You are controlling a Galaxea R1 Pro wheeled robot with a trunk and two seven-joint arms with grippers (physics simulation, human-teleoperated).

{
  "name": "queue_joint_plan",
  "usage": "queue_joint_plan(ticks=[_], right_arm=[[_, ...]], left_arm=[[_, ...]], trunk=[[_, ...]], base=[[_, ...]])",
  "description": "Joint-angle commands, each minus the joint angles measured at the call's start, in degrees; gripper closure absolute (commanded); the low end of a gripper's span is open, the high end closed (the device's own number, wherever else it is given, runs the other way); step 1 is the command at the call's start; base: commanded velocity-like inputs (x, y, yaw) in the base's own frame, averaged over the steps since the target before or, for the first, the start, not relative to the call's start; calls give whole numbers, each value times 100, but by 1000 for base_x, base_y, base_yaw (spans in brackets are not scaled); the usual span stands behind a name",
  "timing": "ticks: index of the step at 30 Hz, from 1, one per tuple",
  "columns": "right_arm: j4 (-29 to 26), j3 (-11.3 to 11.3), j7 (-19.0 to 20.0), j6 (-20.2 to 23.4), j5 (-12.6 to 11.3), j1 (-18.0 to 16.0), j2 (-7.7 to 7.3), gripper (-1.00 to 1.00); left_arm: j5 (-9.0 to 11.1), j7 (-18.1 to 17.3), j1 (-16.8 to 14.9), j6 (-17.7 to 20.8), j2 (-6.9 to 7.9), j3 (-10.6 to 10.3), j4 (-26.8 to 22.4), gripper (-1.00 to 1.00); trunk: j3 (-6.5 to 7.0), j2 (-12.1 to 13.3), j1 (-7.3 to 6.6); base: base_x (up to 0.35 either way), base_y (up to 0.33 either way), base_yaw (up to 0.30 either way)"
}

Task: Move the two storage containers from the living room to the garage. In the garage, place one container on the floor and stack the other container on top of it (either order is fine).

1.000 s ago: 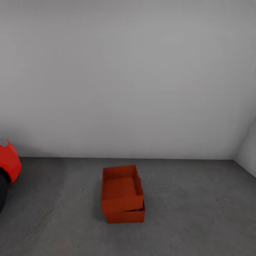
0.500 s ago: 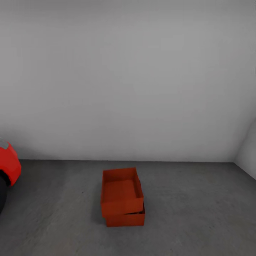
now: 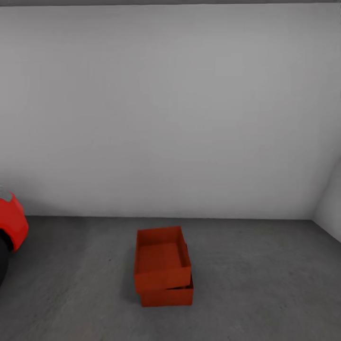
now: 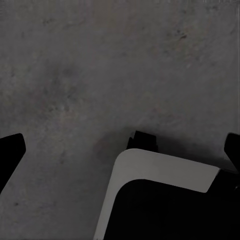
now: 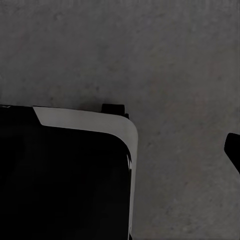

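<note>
Storage containers first: from the head view the two orange-red boxes sit stacked on the dark grey garage floor point(image 3: 265, 284), out in the open a little short of the pale far wall point(image 3: 170, 118), the upper container point(image 3: 161, 260) resting on the lower container point(image 3: 170, 296) and skewed a touch, so the lower one peeks out along the near and right edges. A red car point(image 3: 12, 225) noses in at the far left, well apart from them. They look light and stiff, thin-walled and lidless, likely a bit slick; I'd judge the long rims or the two opposite side walls the place to pinch, and the top one could slide if nudged. To my eye the stacking looks done. The left wrist view gives what the head view lacks: speckled concrete close under the arm, a white and black piece of the robot's own body point(image 4: 165, 200), and dark finger tips at the picture's edges, standing far apart, so the left gripper point(image 4: 120, 150) is spread and empty. The right wrist view shows the same floor and body panel point(image 5: 85, 165), but just one dark finger point(image 5: 232, 150) at the edge, so I cannot tell how that gripper stands.
</note>
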Motion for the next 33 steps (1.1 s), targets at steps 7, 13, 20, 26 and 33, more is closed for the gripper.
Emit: queue_joint_plan(ticks=[7,13,20,26,33], right_arm=[[18,45,29,-29,-60,-6,1,-100],[18,40,29,-29,-60,-6,-2,-100],[18,44,29,-29,-60,-6,-3,-100],[18,45,20,-24,-60,-6,4,-100],[18,45,5,-21,-60,-6,6,-100]], left_arm=[[52,15,-2,-3,1,-49,-2,-100],[52,15,-2,-3,0,-49,-2,-100],[52,15,-2,-3,2,-49,-2,-100],[52,15,-2,-3,0,-49,-2,-100],[52,15,-2,-3,0,-49,-2,-100]], trunk=[[59,-4,0],[115,-4,0],[174,-4,0],[187,-4,0],[189,-4,0]], base=[[0,0,0],[0,0,0],[0,0,0],[0,0,0],[0,0,0]])
